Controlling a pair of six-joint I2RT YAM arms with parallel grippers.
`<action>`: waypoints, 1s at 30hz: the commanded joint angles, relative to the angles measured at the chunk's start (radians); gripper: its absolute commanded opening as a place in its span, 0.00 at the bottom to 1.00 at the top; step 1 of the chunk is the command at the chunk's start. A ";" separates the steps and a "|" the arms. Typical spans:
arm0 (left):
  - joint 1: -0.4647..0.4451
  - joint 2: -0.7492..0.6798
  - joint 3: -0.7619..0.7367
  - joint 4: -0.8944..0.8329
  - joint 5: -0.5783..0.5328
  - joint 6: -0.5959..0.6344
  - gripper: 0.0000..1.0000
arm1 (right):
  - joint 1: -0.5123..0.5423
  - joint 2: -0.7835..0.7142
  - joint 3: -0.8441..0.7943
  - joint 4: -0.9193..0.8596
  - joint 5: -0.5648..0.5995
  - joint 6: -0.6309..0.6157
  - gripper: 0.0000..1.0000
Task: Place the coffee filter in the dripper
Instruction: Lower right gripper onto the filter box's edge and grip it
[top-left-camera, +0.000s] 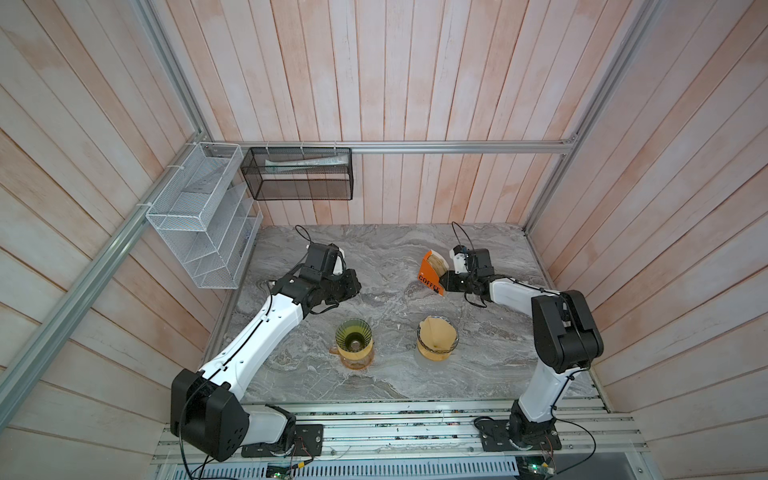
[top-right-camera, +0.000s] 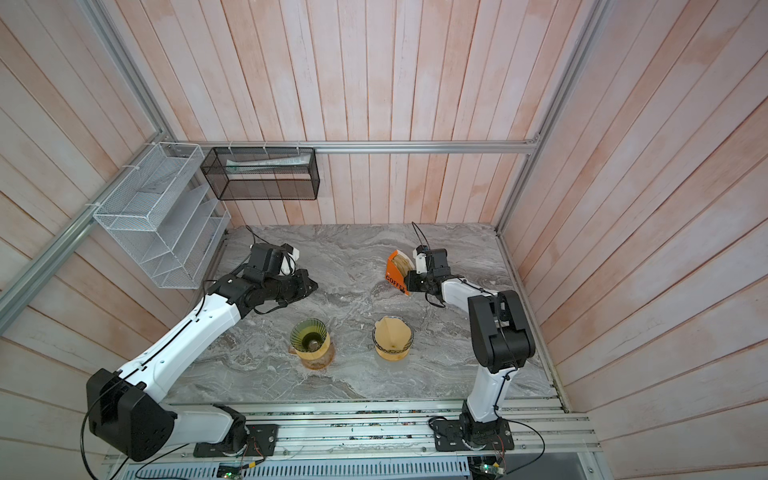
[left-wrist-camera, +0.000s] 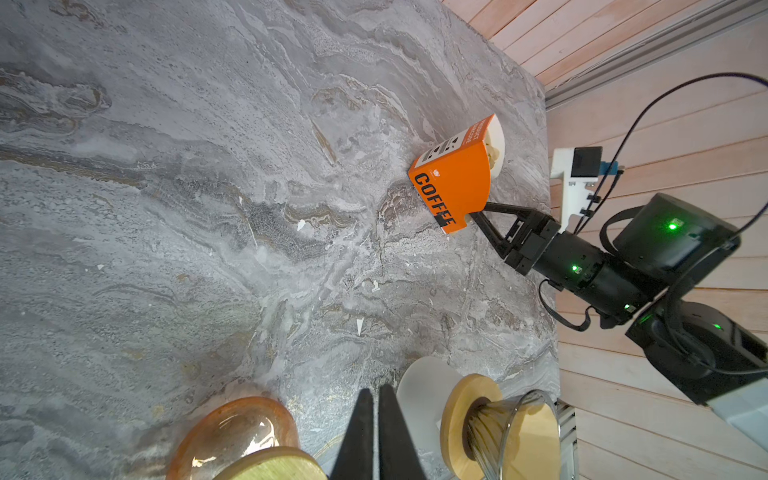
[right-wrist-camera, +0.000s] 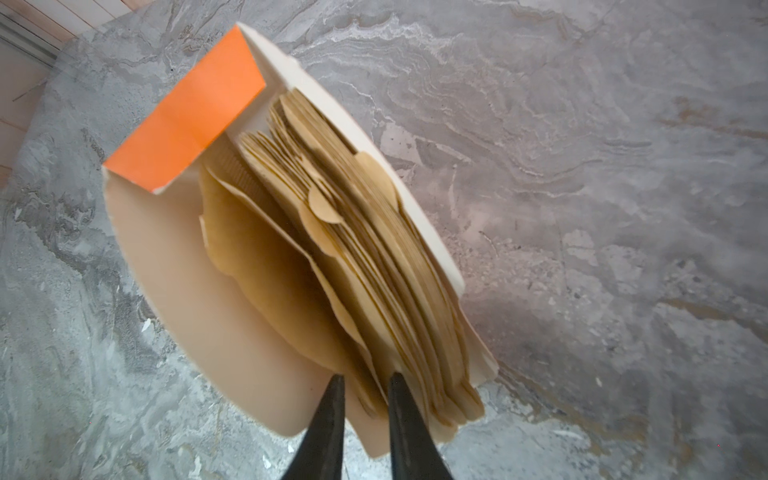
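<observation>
The right gripper (right-wrist-camera: 365, 380) reaches into the open mouth of the orange filter box (top-left-camera: 430, 275). Its jaws are still parted at the lower edge of a brown coffee filter (right-wrist-camera: 270, 270) at the front of the stack. The box stands tilted on the back right part of the table (top-left-camera: 386, 257), away from the table's edges. The left gripper (left-wrist-camera: 376, 399) hangs over the left side, jaws clenched on nothing. A wide stretch of bare marble lies between the arms. Nearer the front, two drippers stand apart with a gap between them. The green dripper (top-left-camera: 353, 334) shows bare ribbed glass inside, and a paper liner (top-left-camera: 434, 331) sits in the clear dripper (top-left-camera: 436, 355).
</observation>
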 joint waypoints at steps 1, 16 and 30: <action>0.005 0.007 -0.015 0.017 0.009 0.016 0.09 | 0.012 0.005 0.022 -0.014 0.014 -0.016 0.22; 0.007 -0.002 -0.022 0.017 0.010 0.021 0.09 | 0.022 0.032 0.056 -0.028 0.026 -0.019 0.20; 0.016 -0.011 -0.040 0.028 0.019 0.022 0.09 | 0.031 0.061 0.091 -0.049 0.031 -0.022 0.21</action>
